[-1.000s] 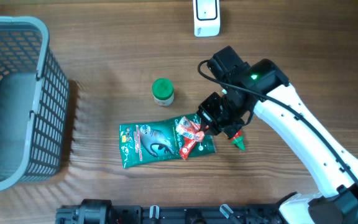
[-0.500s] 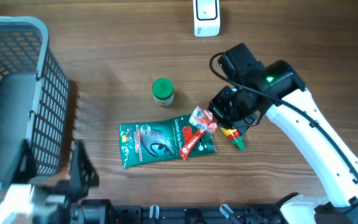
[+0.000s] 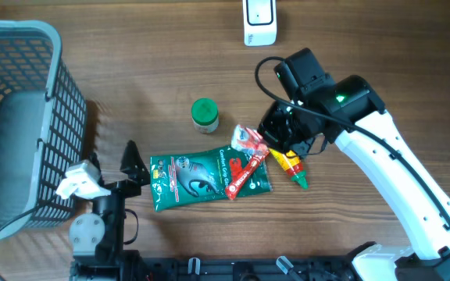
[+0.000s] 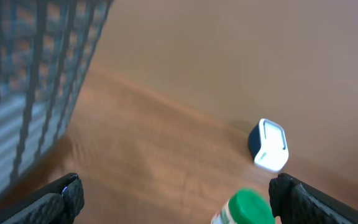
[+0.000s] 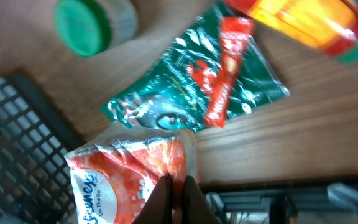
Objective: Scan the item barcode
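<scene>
Wood-grain table (image 3: 147,62) fills the overhead view. A grey lattice basket (image 3: 18,30) stands at its left end, cut off by the picture's edge.

The white right arm (image 3: 397,187) reaches in from the lower right corner, where it too is cut off. Its end effector (image 5: 176,186) has its fingers pressed together on one edge of a red-and-white sachet (image 3: 248,139). The sachet sits by the upper right corner of a green foil pouch (image 3: 190,178) in the overhead view, and whether it is clear of it cannot be told. From above, the arm's black wrist hides the fingertips. Only the right wrist view shows the pinch. The print on the sachet is partly legible there, but no side can be identified as the barcode side.

The left arm is low at the near edge, mostly dark parts and a white fitting. Its end effector (image 4: 179,199) is spread wide. Its two black fingers (image 4: 297,199) stand at opposite lower corners of the left wrist view, with nothing between them. That view is blurred and the basket shows there only as smeared bars.

The green pouch lies flat near the middle of the table. A yellow squeeze bottle with a green tip (image 3: 291,168) lies just right of it, partly under the right wrist. A small green-lidded jar (image 3: 205,113) stands upright above the pouch, apart from it. A white barcode scanner (image 3: 259,19) sits at the far edge, well apart from the sachet, its top cut off. A red stick sachet (image 3: 244,172) lies slanted across the pouch's right end.
</scene>
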You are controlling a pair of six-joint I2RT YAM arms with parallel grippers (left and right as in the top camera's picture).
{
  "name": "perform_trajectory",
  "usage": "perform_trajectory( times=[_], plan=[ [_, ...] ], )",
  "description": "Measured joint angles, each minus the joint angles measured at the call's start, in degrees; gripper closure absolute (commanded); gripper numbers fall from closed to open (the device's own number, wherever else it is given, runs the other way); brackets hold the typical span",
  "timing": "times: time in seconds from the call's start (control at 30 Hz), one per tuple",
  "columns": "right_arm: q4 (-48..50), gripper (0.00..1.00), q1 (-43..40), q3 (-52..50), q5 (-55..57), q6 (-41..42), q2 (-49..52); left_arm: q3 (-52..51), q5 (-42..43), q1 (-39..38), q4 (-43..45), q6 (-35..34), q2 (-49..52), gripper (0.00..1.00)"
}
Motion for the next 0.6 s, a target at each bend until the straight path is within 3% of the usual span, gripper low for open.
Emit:
perform_trajectory(
  times=[0.23,0.43,0.6],
  plan=[
    [27.19,0.96,-0.17,-2.14,28.06,-16.81,0.76,-1.51,0.20,0.00,-2.58,-2.73,0.02,0.00],
    [44.06,0.96,-0.83,-2.80,35.23,-27.12,10.47,-1.51,0.22,0.00,-6.34,-3.10,-0.02,0.00],
    [62.88,0.96,-4.13,-3.63,38.18,-30.23,18.86,-1.60,0.22,0.00,-16.20,-3.39,-0.02,0.00]
  ],
)
